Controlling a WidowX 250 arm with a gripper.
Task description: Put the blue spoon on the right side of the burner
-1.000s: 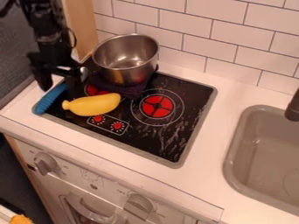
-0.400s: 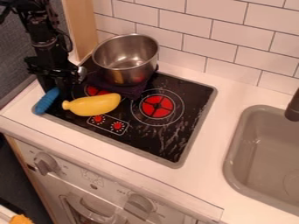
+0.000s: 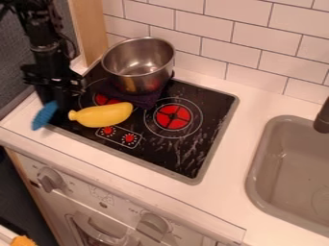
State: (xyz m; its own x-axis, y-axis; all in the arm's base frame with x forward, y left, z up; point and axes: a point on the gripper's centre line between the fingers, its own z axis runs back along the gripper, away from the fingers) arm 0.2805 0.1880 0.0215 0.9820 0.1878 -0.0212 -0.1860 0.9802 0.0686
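The black gripper (image 3: pixel 55 102) hangs low over the left edge of the stove, shut on the blue spoon (image 3: pixel 44 116). The spoon's blue handle sticks out toward the front left, past the cooktop's left corner, while the rest of it is hidden behind the gripper. Two round burners mark the black cooktop: the right burner (image 3: pixel 173 117) is bare, and the left burner (image 3: pixel 104 99) is partly covered.
A yellow toy banana-like item (image 3: pixel 103 115) lies just right of the gripper. Behind it a metal pot (image 3: pixel 137 67) stands on a dark purple cloth (image 3: pixel 146 99). A grey sink (image 3: pixel 289 173) is at the right, with tiled wall behind.
The gripper has moved slightly left over the spoon, and its fingers have drawn together. The spoon's handle has shifted a little left and turned.
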